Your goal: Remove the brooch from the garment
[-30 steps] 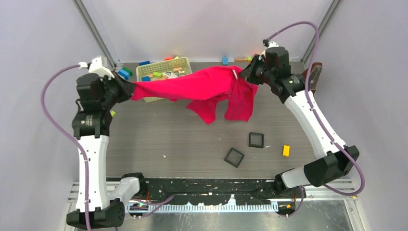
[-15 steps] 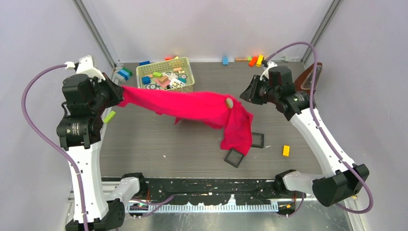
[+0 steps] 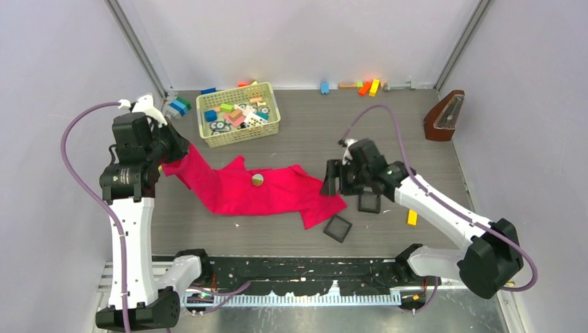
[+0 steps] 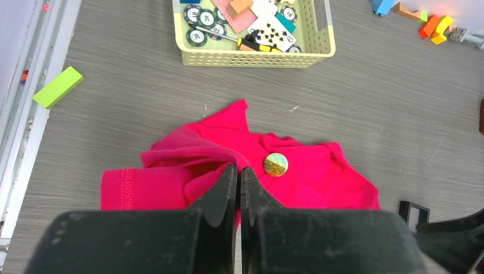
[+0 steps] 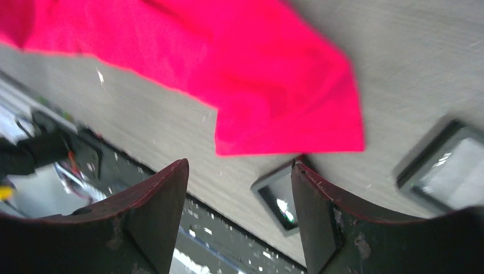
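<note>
- Grey wood-grain table (image 3: 277, 222) inside pale walls carries the whole scene, with both arms reaching in from its near edge.
- The garment (image 3: 284, 193) lies mostly flat across the middle of the table as a long crimson-pink band. Its left end is lifted towards the left arm.
- The brooch (image 3: 257, 180) sits on top of the cloth, left of the band's middle. In the left wrist view it shows as a small round yellowish-green badge (image 4: 275, 164) just right of the fingertips and apart from them.
- The left gripper (image 4: 239, 171) has its two fingers pressed together, pinching a raised fold of the garment (image 4: 319, 180).
- The right gripper (image 5: 238, 165) has its fingers spread wide with nothing between them. It hangs at the cloth's right end, with the pointed corner of the garment (image 5: 274, 103) beyond its tips.
- Two black square trays (image 3: 338, 227) (image 3: 369, 202) rest on the table just beside that corner, and a yellow block (image 3: 412, 217) lies further right.
- A pale yellow basket (image 3: 239, 114) of mixed small items stands behind the garment, apart from it.
- A green block (image 4: 57, 87) lies near the table's left edge.
</note>
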`<action>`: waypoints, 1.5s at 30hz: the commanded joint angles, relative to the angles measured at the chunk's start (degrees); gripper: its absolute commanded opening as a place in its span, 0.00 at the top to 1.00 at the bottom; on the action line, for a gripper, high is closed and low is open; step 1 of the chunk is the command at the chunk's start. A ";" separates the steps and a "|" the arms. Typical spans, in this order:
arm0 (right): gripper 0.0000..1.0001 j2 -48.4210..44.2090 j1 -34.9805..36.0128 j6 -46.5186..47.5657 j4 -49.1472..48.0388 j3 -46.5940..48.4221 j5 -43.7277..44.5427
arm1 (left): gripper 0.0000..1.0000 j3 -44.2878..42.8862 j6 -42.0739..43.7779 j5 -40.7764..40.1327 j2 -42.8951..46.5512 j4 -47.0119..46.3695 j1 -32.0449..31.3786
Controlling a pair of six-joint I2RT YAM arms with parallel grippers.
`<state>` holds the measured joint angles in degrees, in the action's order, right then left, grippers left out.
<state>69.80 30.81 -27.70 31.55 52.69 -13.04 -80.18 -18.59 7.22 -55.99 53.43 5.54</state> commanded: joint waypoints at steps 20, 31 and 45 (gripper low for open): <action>0.37 22.96 13.23 9.72 -11.42 11.93 23.08 | 1.00 4.10 1.80 0.10 5.15 -4.19 0.35; 0.43 37.00 13.23 10.44 -9.87 25.08 22.55 | 1.00 4.14 2.51 -0.02 5.77 -3.63 0.27; 0.99 34.52 11.80 8.82 -4.85 34.13 25.25 | 1.00 5.67 2.50 0.26 5.74 -2.40 0.35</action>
<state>111.13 43.77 -18.57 24.62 80.99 9.28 -75.07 -17.28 7.11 -51.07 52.16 5.54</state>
